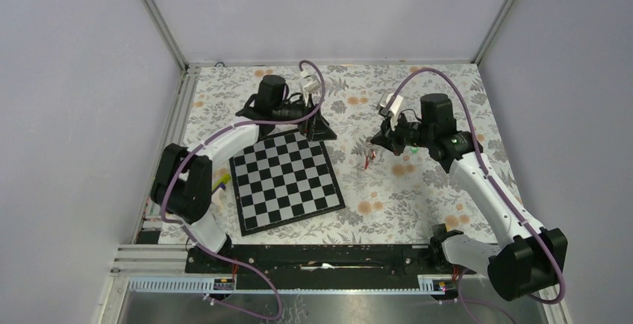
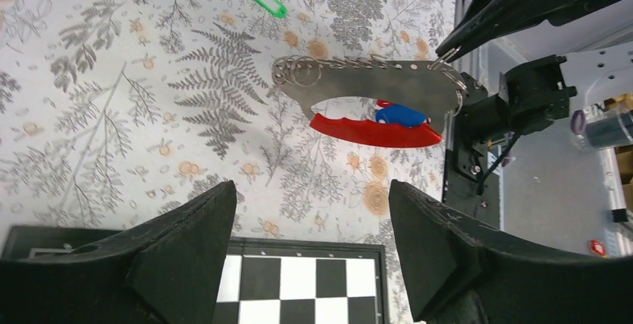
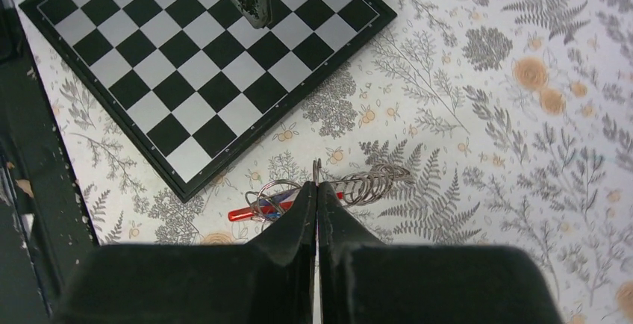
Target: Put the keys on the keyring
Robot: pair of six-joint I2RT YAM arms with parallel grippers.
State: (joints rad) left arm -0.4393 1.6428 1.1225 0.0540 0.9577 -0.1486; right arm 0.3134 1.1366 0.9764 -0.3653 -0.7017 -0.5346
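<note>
The keyring hangs above the flowered table: a red curved loop [image 2: 373,131] joined to a grey metal strip [image 2: 358,70] that carries several wire rings. A blue-tagged key [image 2: 401,115] sits inside the loop. My right gripper [image 3: 316,189] is shut on the keyring's metal edge, with the red loop [image 3: 246,212] and the rings [image 3: 377,178] showing just past its tips. In the top view the right gripper [image 1: 379,143] holds the keyring [image 1: 369,160] right of the board. A green-tagged key [image 2: 267,1] lies on the table beyond. My left gripper [image 2: 312,212] is open and empty over the chessboard's far edge.
The black-and-white chessboard [image 1: 286,181] lies in the table's middle-left, and its corner [image 3: 186,85] reaches close to the keyring. A small yellow object [image 1: 222,181] rests left of the board beside the left arm. The black base rail [image 1: 328,257] runs along the near edge.
</note>
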